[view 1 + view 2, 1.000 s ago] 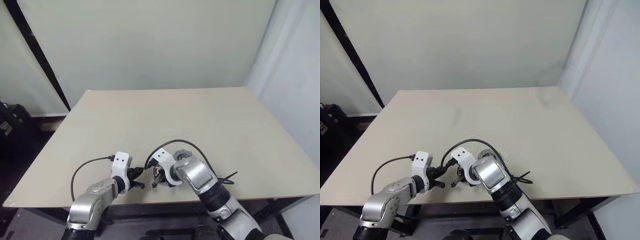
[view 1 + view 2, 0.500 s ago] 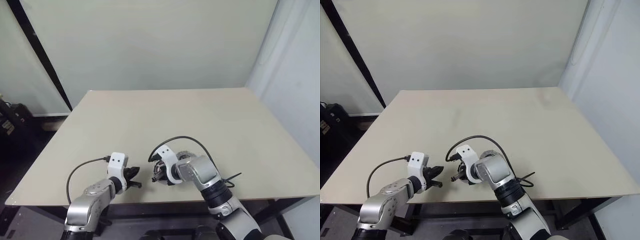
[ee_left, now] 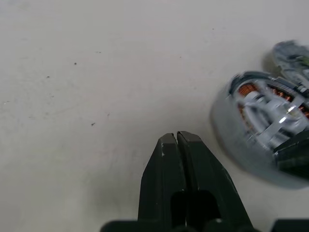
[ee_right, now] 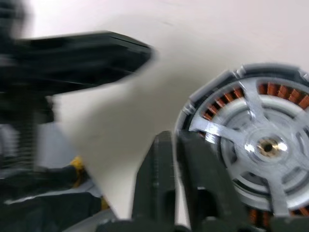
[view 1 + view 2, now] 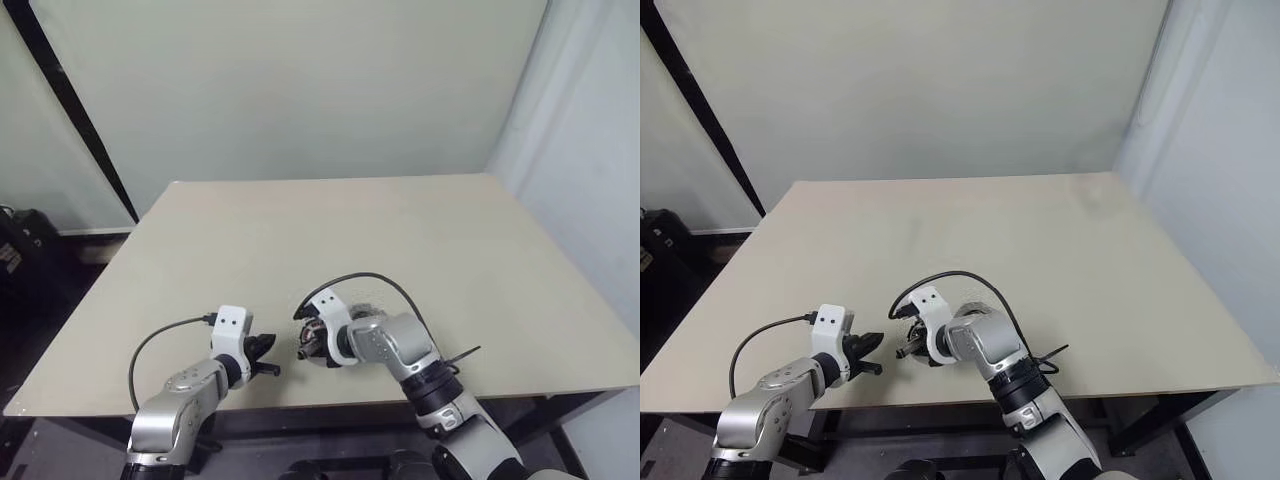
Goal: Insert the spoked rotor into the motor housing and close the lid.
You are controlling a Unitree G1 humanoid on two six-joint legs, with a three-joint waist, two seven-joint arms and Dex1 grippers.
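Near the front edge of the pale beige surface [image 5: 400, 230], the two arms reach in toward each other. The left gripper [image 5: 268, 357] points right, its black fingers [image 5: 262, 345] pressed together and holding nothing. Just beside it, a small gap apart, the right gripper [image 5: 306, 349] points left and holds the motor housing [image 5: 318, 342], a small silvery-grey round part with copper-brown showing inside. A black cable [image 5: 372, 281] arcs over the right wrist.

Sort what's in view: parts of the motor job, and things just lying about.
Job: spoked rotor, seated in motor housing; blurred grey disc beside it, probably the lid; left gripper; right gripper.
Lying about: table; dark bag on the floor.
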